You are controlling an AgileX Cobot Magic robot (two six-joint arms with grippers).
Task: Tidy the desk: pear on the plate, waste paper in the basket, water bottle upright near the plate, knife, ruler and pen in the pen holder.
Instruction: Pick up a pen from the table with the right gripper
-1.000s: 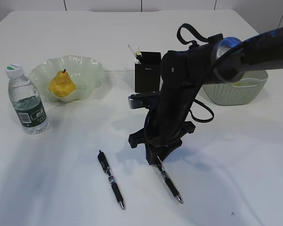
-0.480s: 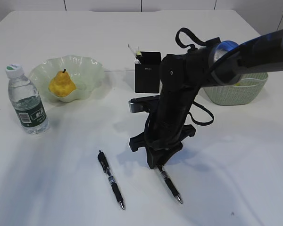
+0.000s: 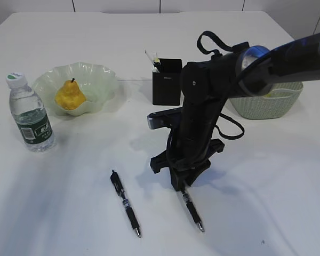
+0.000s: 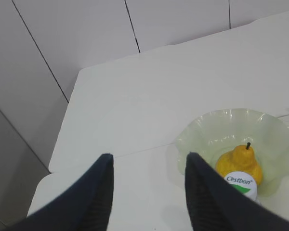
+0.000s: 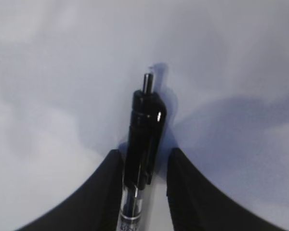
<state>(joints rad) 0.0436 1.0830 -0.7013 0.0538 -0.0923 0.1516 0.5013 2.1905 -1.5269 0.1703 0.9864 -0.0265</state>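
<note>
Step in hand, I judge: pen pickup for the pen holder. Right gripper (image 3: pixel 182 188) is down on the upper end of a black click pen with clear barrel (image 3: pixel 192 212). In the wrist view the jaws sit partway closed w/ the pen body (image 5: pixel 142 144) between them, not yet closed on it, with a clear gap on the right; the pen is still on the white desk (image 3: pixel 266 213). Pen tip trails out below the gripper, toward the camera.

Next move likely calls for a grip, lift, swing back to the matte black square pen holder (image 3: pixel 167 81) just behind the arm, pen tipped upright before drop.

A second black pen (image 3: pixel 126 203) lies to the gripper's left, apart from it.

Left gripper (image 4: pixel 149 187) hangs about half open, holding nothing, facing the wavy pale green glass plate (image 4: pixel 202 130) w/ the yellow pear (image 4: pixel 238 161) on it.
</note>
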